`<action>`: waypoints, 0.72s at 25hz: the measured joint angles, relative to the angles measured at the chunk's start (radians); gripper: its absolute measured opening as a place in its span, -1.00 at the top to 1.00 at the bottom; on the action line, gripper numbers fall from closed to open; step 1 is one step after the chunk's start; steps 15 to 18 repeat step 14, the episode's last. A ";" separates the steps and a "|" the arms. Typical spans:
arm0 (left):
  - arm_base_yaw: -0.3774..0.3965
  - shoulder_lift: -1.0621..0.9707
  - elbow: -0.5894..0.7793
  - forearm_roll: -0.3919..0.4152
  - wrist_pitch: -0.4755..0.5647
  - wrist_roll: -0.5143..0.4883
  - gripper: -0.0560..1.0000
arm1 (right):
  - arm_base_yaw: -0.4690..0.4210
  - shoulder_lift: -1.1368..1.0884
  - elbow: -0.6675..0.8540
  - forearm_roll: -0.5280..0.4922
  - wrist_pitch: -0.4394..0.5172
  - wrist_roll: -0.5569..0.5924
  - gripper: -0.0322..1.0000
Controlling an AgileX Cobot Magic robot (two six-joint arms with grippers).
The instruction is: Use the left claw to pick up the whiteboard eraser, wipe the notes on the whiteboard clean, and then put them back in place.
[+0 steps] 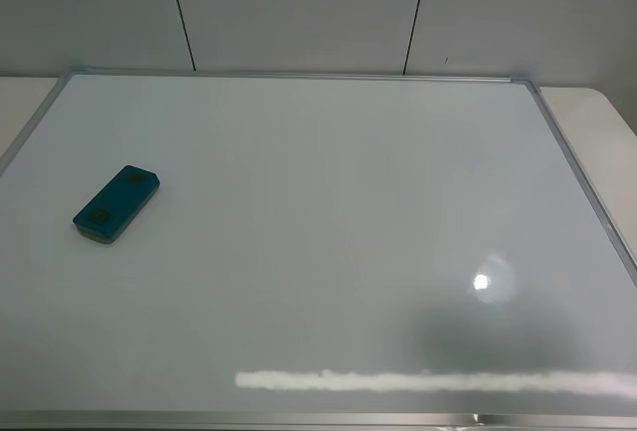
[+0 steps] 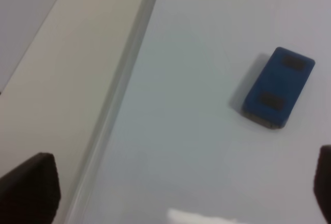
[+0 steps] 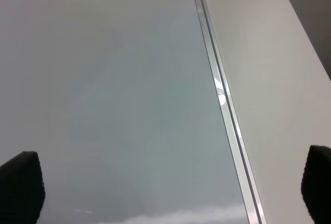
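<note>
Whiteboard eraser (image 1: 117,203) lies flat on the left part of the whiteboard (image 1: 328,212), well in from the silver frame, turned at a slant. It is a small teal-blue block with rounded corners, two dark patches on its top and a paler felt layer underneath. No red notes show anywhere on the board in any view; only glare marks its glossy surface, so the writing may already be gone, or may simply not be visible.

The eraser looks light and stiff, a hard shell over a soft felt sole. On so slick a board it would likely slide if nudged from one side, so the sensible hold is across its two long sides, near the middle, with the fingers coming straight down.

The left claw (image 2: 176,185) hangs above the board with nothing in it. Its two dark fingertips (image 2: 31,188) sit at opposite edges of the wrist picture, spread as wide as they go, and the eraser lies apart from them, not between them. The right claw (image 3: 168,185) is likewise spread wide and empty, over the board's right frame.

The high camera shows the whole board and the eraser's place on it, but neither arm. The left wrist camera shows the eraser close up, its shadow and its felt edge. The right wrist camera shows only bare board, frame and the table (image 3: 274,105) beside it.
</note>
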State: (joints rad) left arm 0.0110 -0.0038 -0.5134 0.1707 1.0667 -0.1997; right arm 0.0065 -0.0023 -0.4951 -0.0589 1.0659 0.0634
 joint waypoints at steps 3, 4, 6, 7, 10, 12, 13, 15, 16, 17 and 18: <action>0.000 0.000 0.000 0.000 0.000 0.000 -0.99 | 0.000 0.000 0.000 0.000 0.000 0.000 -0.98; 0.000 0.000 0.000 0.000 0.000 0.000 -0.99 | 0.000 0.000 0.000 0.000 0.000 0.000 -0.98; 0.000 0.000 0.000 0.000 0.000 0.000 -0.99 | 0.000 0.000 0.000 0.000 0.000 0.000 -0.98; 0.000 0.000 0.000 0.000 0.000 0.000 -0.99 | 0.000 0.000 0.000 0.000 0.000 0.000 -0.98; 0.000 0.000 0.000 0.000 0.000 0.000 -0.99 | 0.000 0.000 0.000 0.000 0.000 0.000 -0.98; 0.000 0.000 0.000 0.000 0.000 0.000 -0.99 | 0.000 0.000 0.000 0.000 0.000 0.000 -0.98; 0.000 0.000 0.000 0.000 0.000 0.000 -0.99 | 0.000 0.000 0.000 0.000 0.000 0.000 -0.98; 0.000 0.000 0.000 0.000 0.000 0.000 -0.99 | 0.000 0.000 0.000 0.000 0.000 0.000 -0.98; 0.000 0.000 0.000 0.000 0.000 0.000 -0.99 | 0.000 0.000 0.000 0.000 0.000 0.000 -0.98; 0.000 0.000 0.000 0.000 0.000 0.000 -0.99 | 0.000 0.000 0.000 0.000 0.000 0.000 -0.98; 0.000 0.000 0.000 0.000 0.000 0.000 -0.99 | 0.000 0.000 0.000 0.000 0.000 0.000 -0.98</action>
